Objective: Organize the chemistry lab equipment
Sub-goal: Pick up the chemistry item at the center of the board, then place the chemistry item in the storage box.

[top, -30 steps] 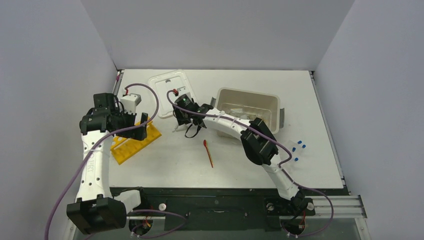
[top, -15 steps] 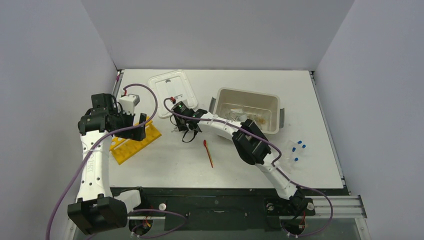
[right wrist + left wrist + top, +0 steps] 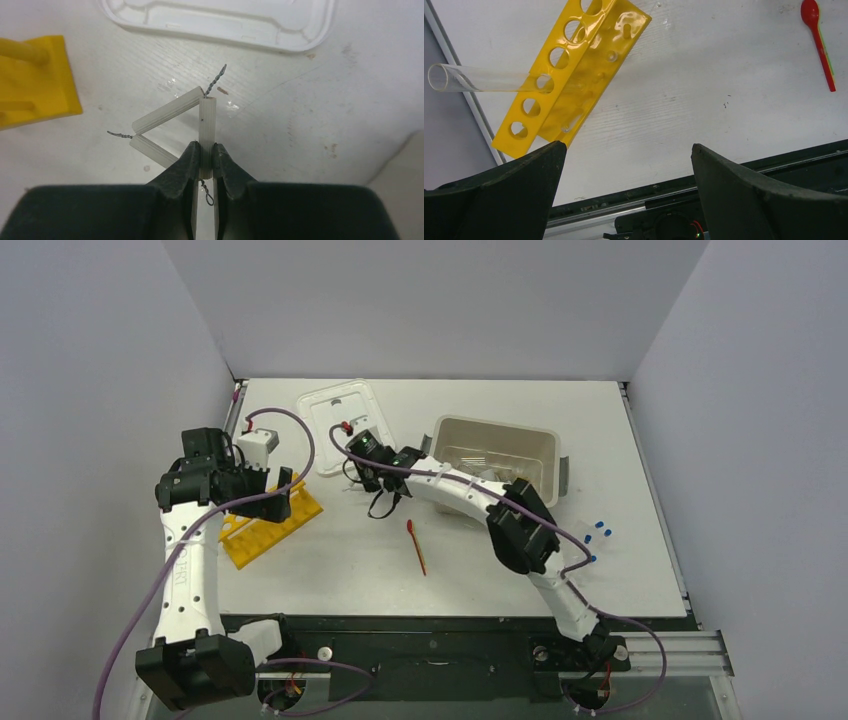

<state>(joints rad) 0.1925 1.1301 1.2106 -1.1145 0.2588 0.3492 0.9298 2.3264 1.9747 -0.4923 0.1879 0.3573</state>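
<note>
Beside the white lid [image 3: 220, 20]: right gripper [image 3: 202, 150], fingers clamped on one white tube of the clay triangle [image 3: 168, 110]; about 10 o'clock from desk [image 3: 480, 560] centre.
Left gripper [image 3: 626, 150]: fingers wide apart, holding nothing, above the rack's near end.
Yellow rack [image 3: 594, 65]: 9 o'clock; clear test tube [image 3: 479, 80] through one hole, open end toward the desk's left edge.
Red spatula [image 3: 821, 42]: 6 o'clock, lying against a green one.
Beige tub [image 3: 495, 425]: 1 o'clock.
Blue caps [image 3: 598, 532]: 4 o'clock.
</note>
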